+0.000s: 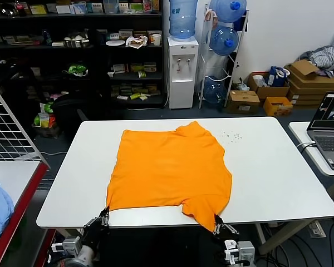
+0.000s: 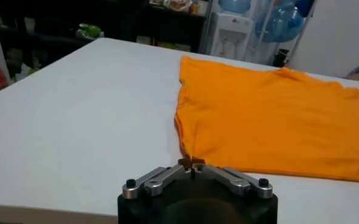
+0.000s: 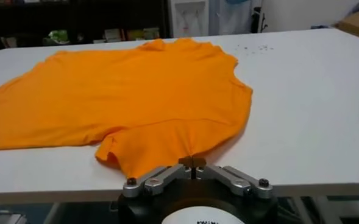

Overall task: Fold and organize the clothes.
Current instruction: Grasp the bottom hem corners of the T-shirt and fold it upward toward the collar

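The orange T-shirt (image 1: 170,169) lies spread flat on the white table (image 1: 278,172), one side running along the table's front edge and its collar pointing to the right. It looks light, thin and limp, so it will likely sag and drape from any held point rather than keep its shape, and it should slide easily over the smooth tabletop. Corners and hem edges seem the best places to take hold, since lifting two of them together would carry a whole edge over into a fold.

The left gripper (image 2: 192,163) sits at the table's front edge, its jaws pinched together on the shirt's near left corner. The right gripper (image 3: 192,162) sits at the same front edge, further right, its jaws closed tight on the fabric of the near right part, where a sleeve-like flap overhangs the table edge. Both pinches catch only a small bit of cloth.
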### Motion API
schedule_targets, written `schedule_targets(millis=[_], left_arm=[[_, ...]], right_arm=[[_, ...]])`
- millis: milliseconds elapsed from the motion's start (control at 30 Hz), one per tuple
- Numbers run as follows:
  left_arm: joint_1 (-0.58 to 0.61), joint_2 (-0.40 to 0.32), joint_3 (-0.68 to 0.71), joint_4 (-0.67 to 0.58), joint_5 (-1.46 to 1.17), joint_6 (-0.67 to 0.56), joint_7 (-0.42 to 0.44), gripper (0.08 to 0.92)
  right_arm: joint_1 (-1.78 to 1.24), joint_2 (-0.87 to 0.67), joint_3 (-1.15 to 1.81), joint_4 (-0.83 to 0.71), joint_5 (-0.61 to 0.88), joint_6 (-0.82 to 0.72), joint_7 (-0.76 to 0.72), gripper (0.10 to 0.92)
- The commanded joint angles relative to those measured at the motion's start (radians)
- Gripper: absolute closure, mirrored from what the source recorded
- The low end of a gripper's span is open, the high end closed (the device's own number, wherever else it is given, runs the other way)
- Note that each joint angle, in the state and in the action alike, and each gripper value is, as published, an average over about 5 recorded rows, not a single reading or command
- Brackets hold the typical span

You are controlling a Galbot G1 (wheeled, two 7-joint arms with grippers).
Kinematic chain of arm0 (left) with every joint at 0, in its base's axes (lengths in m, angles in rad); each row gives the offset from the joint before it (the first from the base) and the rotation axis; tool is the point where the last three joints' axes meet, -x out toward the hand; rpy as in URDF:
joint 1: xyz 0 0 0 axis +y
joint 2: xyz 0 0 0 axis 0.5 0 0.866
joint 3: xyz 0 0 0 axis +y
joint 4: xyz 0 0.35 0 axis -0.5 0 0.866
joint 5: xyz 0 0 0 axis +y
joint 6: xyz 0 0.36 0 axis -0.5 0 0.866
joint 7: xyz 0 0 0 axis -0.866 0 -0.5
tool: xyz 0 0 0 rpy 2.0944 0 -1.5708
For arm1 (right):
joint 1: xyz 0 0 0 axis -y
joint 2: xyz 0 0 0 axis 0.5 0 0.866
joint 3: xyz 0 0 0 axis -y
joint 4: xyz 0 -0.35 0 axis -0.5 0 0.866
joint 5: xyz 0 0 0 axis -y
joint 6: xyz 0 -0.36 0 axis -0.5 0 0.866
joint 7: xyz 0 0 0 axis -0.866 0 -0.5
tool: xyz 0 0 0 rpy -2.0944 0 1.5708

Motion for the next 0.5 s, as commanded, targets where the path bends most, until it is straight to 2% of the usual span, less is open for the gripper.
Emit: schedule_targets(millis=[33,267,500], left_arm=[[0.163,0.045,-0.042,-0.201,-0.065,0.001,-0.053,0.908],[0.209,0.048,-0.052,-0.264,-0.068,0.004,-0.072,0.908],[0.103,0.057,-0.038,-0.228,-0.108,0.015,-0.086,0.908]], right_arm=[[-0.203,-0.090,0.030,0.157,0.050,0.037,0.016,0.903],[-0.253,-0.104,0.040,0.221,0.082,0.063,0.050,0.903],[-0.007,-0.097,0.030,0.162,0.189,0.033,0.132,0.903]])
